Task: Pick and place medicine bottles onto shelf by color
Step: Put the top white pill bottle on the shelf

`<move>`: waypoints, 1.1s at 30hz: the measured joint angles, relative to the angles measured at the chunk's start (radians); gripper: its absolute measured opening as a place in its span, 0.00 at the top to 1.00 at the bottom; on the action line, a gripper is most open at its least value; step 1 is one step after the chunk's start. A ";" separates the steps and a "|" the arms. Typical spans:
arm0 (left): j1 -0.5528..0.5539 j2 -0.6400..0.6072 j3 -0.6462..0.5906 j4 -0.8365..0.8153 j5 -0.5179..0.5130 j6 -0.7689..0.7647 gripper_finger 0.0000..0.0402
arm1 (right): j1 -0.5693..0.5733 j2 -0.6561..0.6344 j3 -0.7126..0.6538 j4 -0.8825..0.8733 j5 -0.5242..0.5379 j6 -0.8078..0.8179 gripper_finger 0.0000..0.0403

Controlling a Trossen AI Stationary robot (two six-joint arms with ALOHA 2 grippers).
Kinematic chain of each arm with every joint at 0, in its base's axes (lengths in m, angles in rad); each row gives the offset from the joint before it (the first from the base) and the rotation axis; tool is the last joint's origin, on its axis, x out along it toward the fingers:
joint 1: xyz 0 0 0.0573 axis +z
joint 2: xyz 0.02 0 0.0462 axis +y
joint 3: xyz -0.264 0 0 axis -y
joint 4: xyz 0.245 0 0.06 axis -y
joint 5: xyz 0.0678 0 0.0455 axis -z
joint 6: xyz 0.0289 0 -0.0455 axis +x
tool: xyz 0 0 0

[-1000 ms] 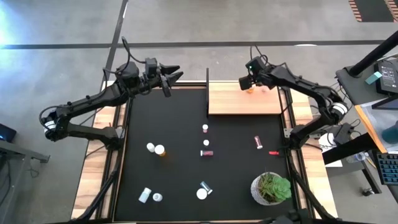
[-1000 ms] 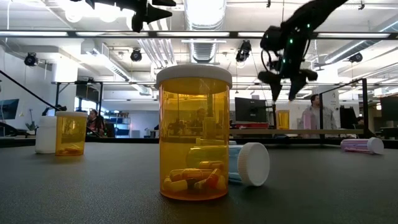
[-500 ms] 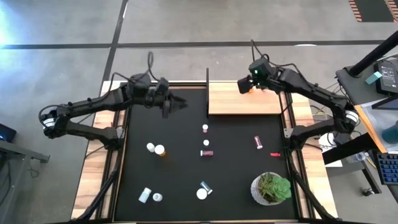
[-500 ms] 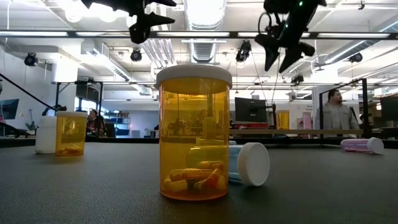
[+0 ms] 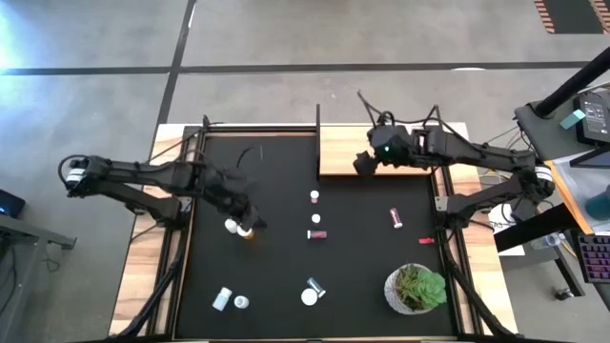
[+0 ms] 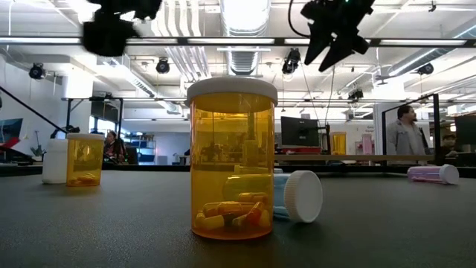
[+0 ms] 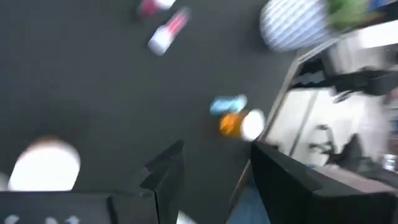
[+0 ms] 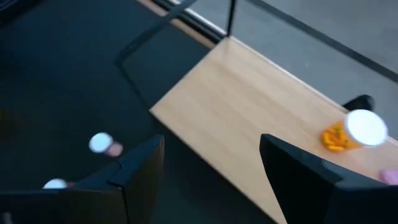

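Left tool hovers empty, jaws part-open, over the upright orange white-capped bottle on the black surface. Centre above the cap, drop straight, avoid the white bottle beside it. Right tool, open and empty, hangs over the light-wood shelf edge.

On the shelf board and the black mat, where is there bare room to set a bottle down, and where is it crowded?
The shelf is bare wood except for an orange bottle at one end. On the black mat, the strip between the left gripper and the shelf's post is free. Mid-mat is crowded: pink bottles cluster there, and the plant fills a near corner.
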 joint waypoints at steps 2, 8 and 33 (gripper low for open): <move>-0.033 0.000 0.000 -0.092 -0.017 -0.060 0.59 | 0.019 0.000 0.000 0.000 0.000 -0.003 0.37; -0.076 0.000 0.000 -0.356 -0.148 -0.224 0.59 | 0.029 0.000 -0.002 0.002 0.004 -0.024 0.37; -0.077 0.204 -0.003 -0.567 -0.248 0.290 0.59 | 0.028 0.000 -0.014 0.005 0.006 -0.073 0.38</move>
